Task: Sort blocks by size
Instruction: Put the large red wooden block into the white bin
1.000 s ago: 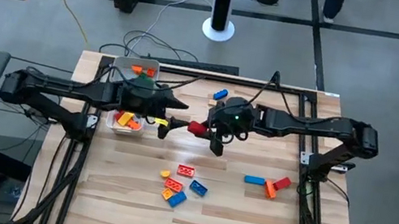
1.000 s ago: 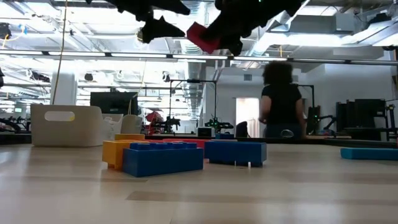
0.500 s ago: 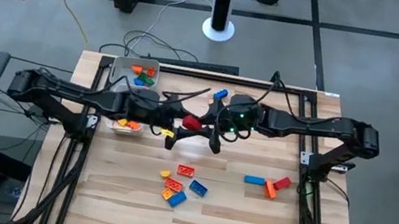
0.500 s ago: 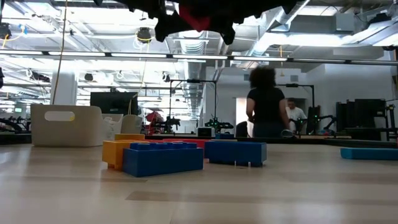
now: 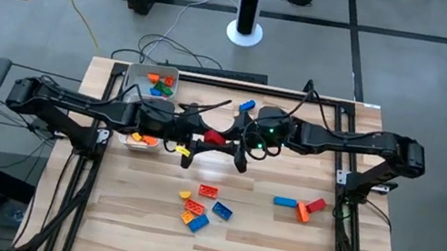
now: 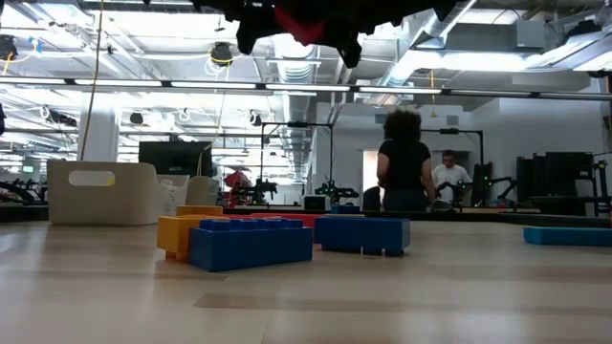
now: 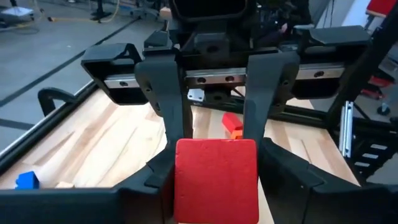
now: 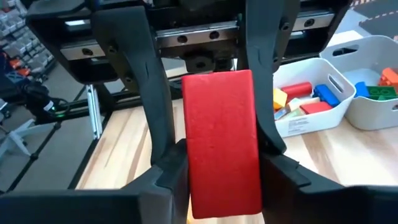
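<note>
A red block hangs high above the middle of the table, between my two grippers, which meet tip to tip. My left gripper comes in from the table's left and is shut on it. My right gripper comes from the right and is shut on it too. In the low view the block shows at the top, far above the table. More blocks lie in a cluster near the front. A blue and orange group lies at the right, and one blue block sits at the far side. My left gripper pinches the red block's two long sides between its fingers, at the end toward the table's left. The fingers come in about level from the left and lie along the block, which is lifted clear of the table. My right gripper pinches the same two sides at the block's other end, one finger on each. Its fingers come in from the table's right, tipped slightly down, and lie along the block. The block spans between the two grippers.
A white tray holding blocks stands at the far left corner. A second tray lies just under my left arm. In the right wrist view both trays show beyond the block. A person stands in the room beyond the table.
My left gripper has gone toward the table's right edge, up to the red block in my right gripper, and its fingers now flank the block's sides. The block has risen a little and tipped toward level.
</note>
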`<act>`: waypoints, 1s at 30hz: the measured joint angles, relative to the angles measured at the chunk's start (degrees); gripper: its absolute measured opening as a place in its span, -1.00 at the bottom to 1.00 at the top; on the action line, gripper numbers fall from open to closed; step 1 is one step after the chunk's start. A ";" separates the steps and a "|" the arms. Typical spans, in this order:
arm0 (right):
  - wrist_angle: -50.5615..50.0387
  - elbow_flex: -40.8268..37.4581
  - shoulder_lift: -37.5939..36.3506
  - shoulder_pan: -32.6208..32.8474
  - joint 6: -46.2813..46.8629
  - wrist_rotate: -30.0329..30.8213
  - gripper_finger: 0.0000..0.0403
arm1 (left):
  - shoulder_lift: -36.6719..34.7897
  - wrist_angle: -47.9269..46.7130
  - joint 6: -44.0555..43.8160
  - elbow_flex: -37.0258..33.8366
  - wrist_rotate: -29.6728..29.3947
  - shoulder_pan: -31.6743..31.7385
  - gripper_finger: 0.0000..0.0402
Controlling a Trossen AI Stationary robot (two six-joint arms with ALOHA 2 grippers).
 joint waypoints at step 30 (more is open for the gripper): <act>-17.29 0.07 0.07 -2.04 -4.98 1.00 0.34 | -3.09 -20.46 -7.61 1.44 -8.96 2.21 -0.32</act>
